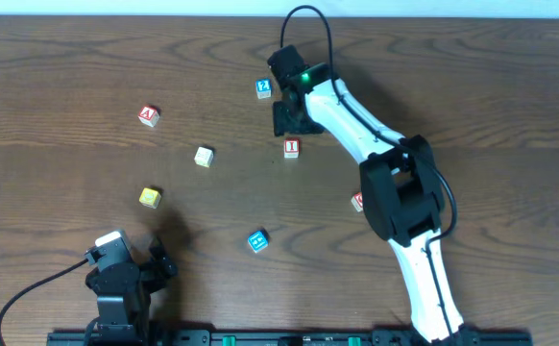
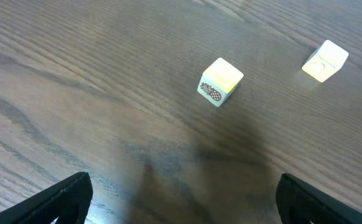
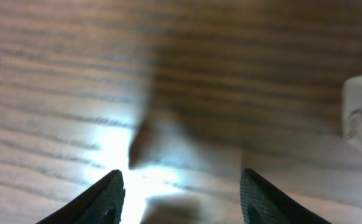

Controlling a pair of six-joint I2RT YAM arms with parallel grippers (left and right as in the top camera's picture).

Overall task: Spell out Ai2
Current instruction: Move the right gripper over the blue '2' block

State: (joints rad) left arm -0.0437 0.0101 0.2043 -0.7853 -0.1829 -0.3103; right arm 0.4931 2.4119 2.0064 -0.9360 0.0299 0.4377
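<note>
**Ai2 blocks lie apart, nothing held**

We see the A block (image 1: 148,115) toward the far left corner of the table (image 1: 49,77), letter up and turned a little off the table's edges. The 2 block (image 1: 263,88) lies near the middle of the far edge. The I block (image 1: 292,148) sits square, nearer the centre. All are cubes, so none shows a long axis.

The right fingers (image 3: 103,199) hang spread between those two, gripping nothing. The left fingers (image 2: 63,199), also spread, sit by the near left corner, facing a yellow block (image 2: 220,81) and a cream block (image 2: 325,60). A blue block (image 1: 257,241) lies toward the near edge. A red block (image 1: 357,201) peeks from under the right arm (image 1: 356,125).
</note>
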